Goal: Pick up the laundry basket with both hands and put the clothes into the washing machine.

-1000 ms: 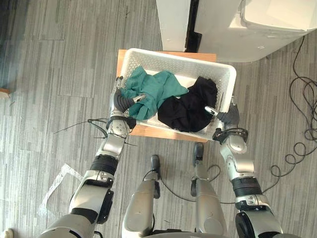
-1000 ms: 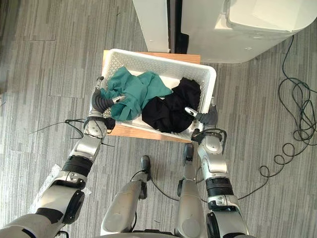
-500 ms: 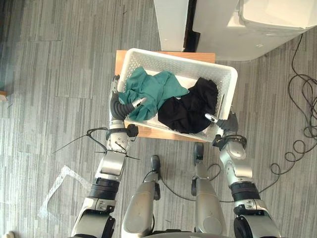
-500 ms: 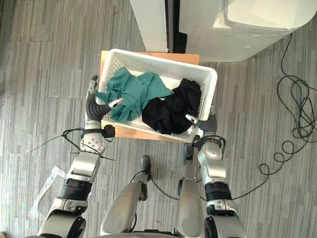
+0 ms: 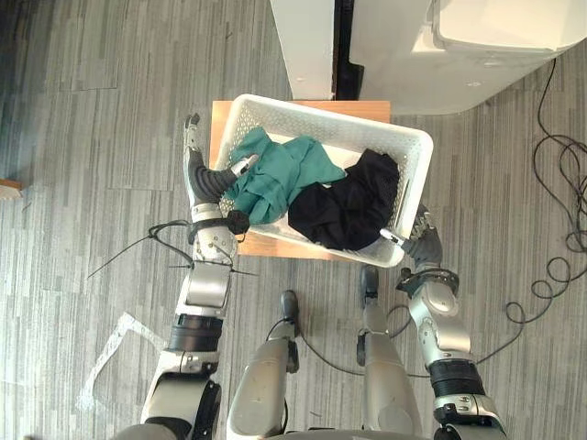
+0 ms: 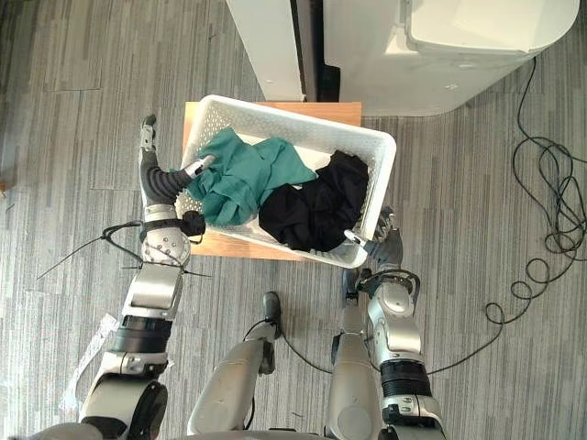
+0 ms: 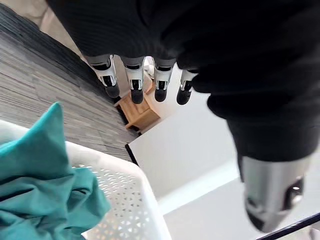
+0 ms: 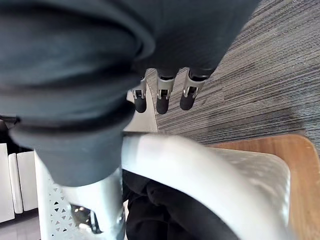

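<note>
A white perforated laundry basket (image 5: 341, 129) rests on a small wooden stool (image 5: 266, 245). It holds a green garment (image 5: 275, 174) on the left and a black garment (image 5: 348, 206) on the right. My left hand (image 5: 204, 179) is raised above and just outside the basket's left wall, fingers (image 7: 132, 82) straight outside it and thumb hovering above the rim and the green cloth. My right hand (image 5: 422, 247) is at the near right corner. The rim (image 8: 200, 170) passes between its straight fingers (image 8: 160, 95) and its thumb inside the basket.
A white washing machine (image 5: 495, 46) stands at the back right, past the basket, with a white cabinet (image 5: 303, 46) to its left. Black cables (image 5: 559, 229) loop on the floor at the right. A strip of tape (image 5: 110, 348) lies on the grey floor at the lower left.
My left hand has risen and turned a little. The basket has turned slightly, and my right hand now sits at its near right corner.
</note>
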Controlling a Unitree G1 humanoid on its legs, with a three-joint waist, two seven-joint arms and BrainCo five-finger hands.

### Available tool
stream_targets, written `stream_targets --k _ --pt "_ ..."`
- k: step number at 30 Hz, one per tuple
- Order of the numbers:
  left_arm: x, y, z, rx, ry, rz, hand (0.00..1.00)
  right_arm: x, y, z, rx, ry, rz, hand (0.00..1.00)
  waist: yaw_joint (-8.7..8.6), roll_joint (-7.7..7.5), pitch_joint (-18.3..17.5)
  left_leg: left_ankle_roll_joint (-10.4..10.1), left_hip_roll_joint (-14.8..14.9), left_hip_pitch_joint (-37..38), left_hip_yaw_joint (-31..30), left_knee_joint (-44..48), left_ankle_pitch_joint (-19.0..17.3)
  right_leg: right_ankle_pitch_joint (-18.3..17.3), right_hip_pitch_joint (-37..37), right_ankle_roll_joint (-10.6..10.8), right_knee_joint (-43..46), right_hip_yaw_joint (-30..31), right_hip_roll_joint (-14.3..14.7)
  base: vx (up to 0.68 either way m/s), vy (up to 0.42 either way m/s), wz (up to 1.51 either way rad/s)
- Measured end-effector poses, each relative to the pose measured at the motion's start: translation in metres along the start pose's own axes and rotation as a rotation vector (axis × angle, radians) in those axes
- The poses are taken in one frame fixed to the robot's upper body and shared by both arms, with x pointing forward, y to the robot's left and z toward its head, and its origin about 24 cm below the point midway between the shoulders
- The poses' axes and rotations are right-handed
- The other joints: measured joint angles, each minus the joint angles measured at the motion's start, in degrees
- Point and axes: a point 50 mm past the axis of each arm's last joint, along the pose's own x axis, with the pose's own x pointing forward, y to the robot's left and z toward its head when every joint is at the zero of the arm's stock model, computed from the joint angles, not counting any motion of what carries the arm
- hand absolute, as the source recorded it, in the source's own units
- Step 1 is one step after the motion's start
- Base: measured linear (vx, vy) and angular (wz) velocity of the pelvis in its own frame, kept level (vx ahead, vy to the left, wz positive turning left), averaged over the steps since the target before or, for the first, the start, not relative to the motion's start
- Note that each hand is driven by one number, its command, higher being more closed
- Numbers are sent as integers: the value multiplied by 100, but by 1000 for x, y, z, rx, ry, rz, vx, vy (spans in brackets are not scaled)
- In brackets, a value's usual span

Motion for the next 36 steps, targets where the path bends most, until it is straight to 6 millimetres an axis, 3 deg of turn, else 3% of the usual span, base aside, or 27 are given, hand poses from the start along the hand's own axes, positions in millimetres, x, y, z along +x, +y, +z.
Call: stream_targets --k 6,13,20,23,29,36 --pt "35 3 3 76 32 -1 0 -2 -1 13 10 -56 -2 0 -5 -1 0 -60 131 -222 50 281 -139 33 -118 -41 1 39 111 0 -36 -6" --pt "56 -2 11 52 66 -20 0 -12 -6 28 8 -130 -6 0 -10 -2 2 -124 413 -532 171 947 -525 60 -181 -75 1 119 290 -2 -26 -15" --pt "69 -4 9 58 116 -36 0 -16 -13 43 6 -196 -22 0 16 -22 15 -186 646 -737 240 1372 -767 76 -248 -95 2 204 478 -17 -36 -14" --pt "75 4 8 47 134 -20 0 -18 -14 56 -4 -250 -14 0 32 -26 18 -183 746 -907 265 1617 -905 75 -347 -95 50 239 552 -32 -12 -12" --pt "78 22 -12 31 230 16 0 -24 -17 58 -10 -265 -17 0 152 -65 110 -175 841 -1042 304 1810 -1019 76 -406 -96 59 258 616 -16 -12 -6" --pt "75 34 -20 34 236 35 0 -26 -17 67 -9 -302 -14 0 142 -123 163 -161 844 -1050 305 1818 -1040 75 -407 -97 58 248 616 -1 -5 0"
